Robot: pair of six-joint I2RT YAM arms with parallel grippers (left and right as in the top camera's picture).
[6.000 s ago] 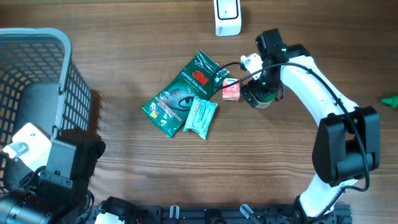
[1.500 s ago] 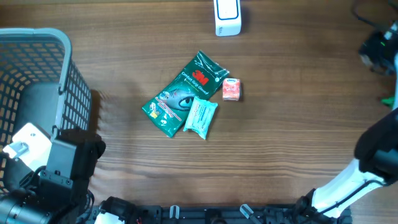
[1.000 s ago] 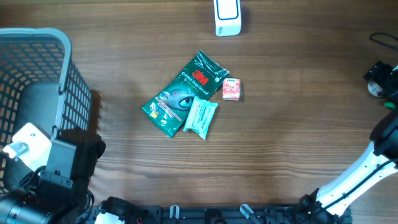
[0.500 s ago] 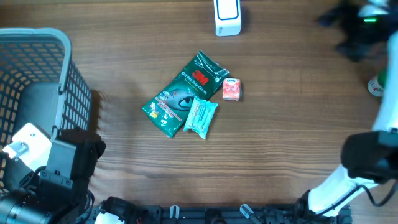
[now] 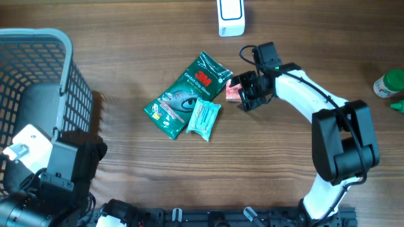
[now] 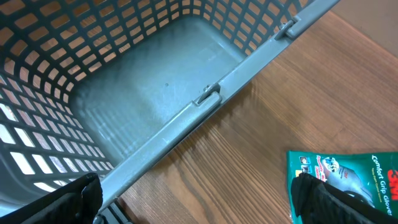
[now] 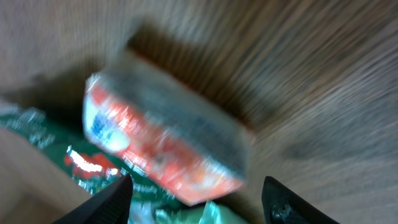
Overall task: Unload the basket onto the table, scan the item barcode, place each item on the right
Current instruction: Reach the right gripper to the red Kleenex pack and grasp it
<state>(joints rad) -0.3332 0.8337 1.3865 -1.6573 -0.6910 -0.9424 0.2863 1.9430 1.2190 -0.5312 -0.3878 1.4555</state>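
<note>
1. Nearest: left gripper (image 6: pixel 205 204), jaws wide apart, empty, above the rim of one grey plastic mesh basket (image 5: pixel 38 38).
2. Centre, three packs: one green glove pack (image 5: pixel 189 91), one teal wipes pack (image 5: pixel 203 118), one small red-and-white tissue packet (image 5: pixel 232 92).
3. The right gripper (image 5: pixel 243 94) is at the tissue packet, jaws apart, not clamped on it.
4. Far edge: one white box scanner (image 5: pixel 230 16). Far right: one green-capped bottle (image 5: pixel 386 84).

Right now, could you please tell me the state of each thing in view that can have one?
basket, upright, nothing visible inside.
green glove pack, lying flat.
teal wipes pack, lying flat, overlapping the green glove pack.
small red pack, lying beside the green glove pack.
left gripper, open, empty, by the basket.
right gripper, open over the small red pack, not gripping.
</note>
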